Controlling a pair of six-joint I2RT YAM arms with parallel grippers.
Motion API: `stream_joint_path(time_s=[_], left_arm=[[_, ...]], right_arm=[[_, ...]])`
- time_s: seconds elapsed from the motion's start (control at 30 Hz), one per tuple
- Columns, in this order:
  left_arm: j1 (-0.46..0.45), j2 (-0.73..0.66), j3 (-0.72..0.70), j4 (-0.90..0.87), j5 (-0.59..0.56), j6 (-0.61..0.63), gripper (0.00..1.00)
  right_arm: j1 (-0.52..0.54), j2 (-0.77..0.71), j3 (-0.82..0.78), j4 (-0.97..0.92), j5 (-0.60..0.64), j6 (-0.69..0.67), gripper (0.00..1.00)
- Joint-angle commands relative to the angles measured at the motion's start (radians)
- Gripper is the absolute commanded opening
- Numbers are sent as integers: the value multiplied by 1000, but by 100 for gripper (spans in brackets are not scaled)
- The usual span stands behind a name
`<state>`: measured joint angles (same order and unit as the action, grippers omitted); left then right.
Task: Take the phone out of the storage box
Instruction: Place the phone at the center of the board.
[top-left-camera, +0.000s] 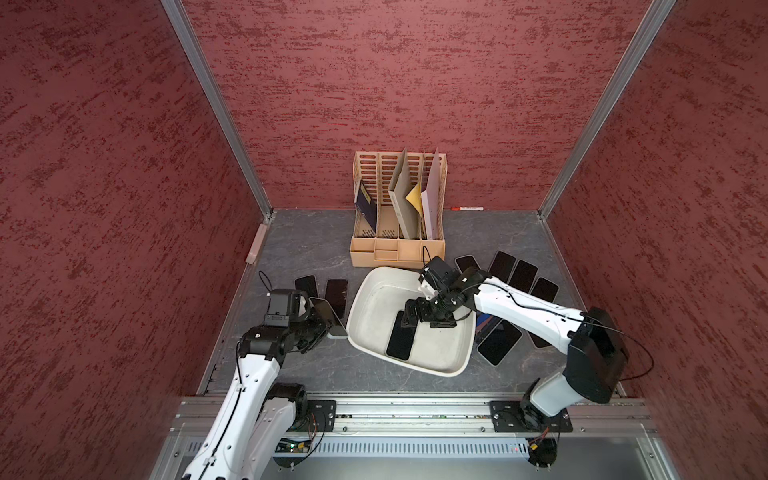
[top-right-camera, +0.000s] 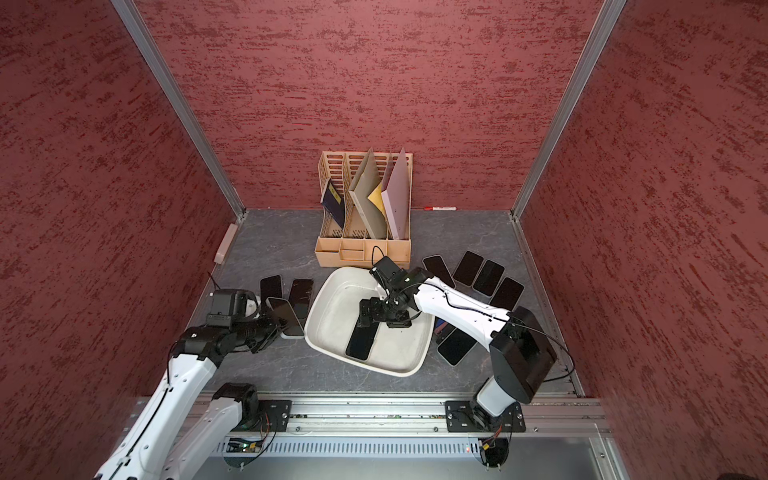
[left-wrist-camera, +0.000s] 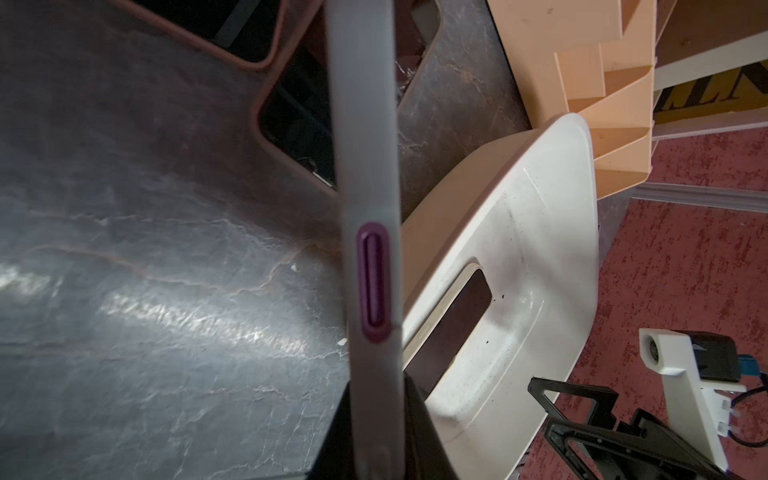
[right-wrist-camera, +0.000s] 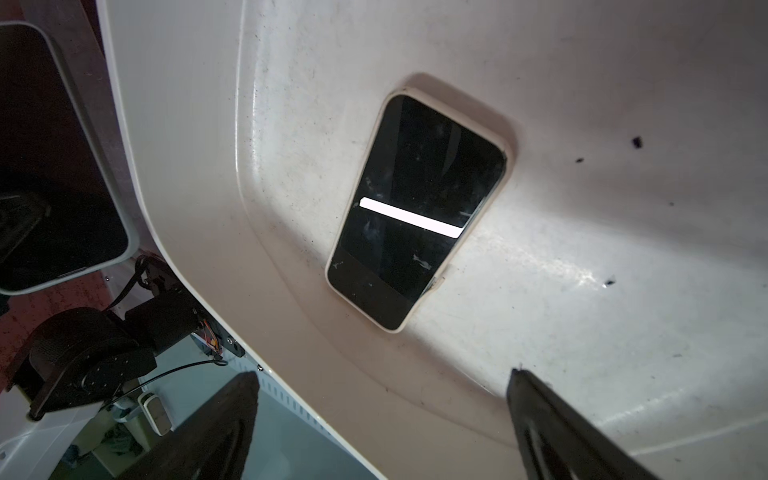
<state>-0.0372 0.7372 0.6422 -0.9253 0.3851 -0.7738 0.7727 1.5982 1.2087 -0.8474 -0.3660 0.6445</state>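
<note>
Off-white storage box (top-left-camera: 436, 353) sits mid-table in both top views, a dark phone (top-left-camera: 400, 341) flat inside, the right gripper (top-left-camera: 409, 319) spread wide above it. Left wrist view: the left gripper (left-wrist-camera: 374, 440) clamps a pale-cased phone (left-wrist-camera: 365, 145) edge-on beside the box. Right wrist view: fingers (right-wrist-camera: 561, 432) apart over the dark phone.

Readable marks, listed for you:

1. Large dark capitals on a yellow band, upper right of the left wrist view. You can make out what looks like "LN", cut off by the frame edge. They stand on a cover (left-wrist-camera: 715, 99) held in the beige file rack (left-wrist-camera: 615, 108).
2. Print on the white barrel of the red-capped marker (top-left-camera: 467, 208) (top-right-camera: 439, 207), upper centre in both top views, is too small to read.
</note>
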Motion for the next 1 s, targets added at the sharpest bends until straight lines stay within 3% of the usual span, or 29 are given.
stream_joint_path(time_s=[0.0,0.17,0.47,0.6,0.87,0.97], left_arm=[[47,24,89,-149,36,111,0],[50,61,59,-204,14,134,0],[49,55,-42,-125,8,61,0],[2,124,-97,11,39,-11,0],[-35,89,-275,246,50,-166,0],[-33,87,-311,247,54,-180,16]], right_arm=[[12,32,35,-20,43,11,98],[32,118,121,-86,123,52,98],[48,146,131,-52,97,79,98],[53,176,145,-76,106,87,99],[72,195,172,-121,236,213,98],[75,206,167,-111,270,260,98]])
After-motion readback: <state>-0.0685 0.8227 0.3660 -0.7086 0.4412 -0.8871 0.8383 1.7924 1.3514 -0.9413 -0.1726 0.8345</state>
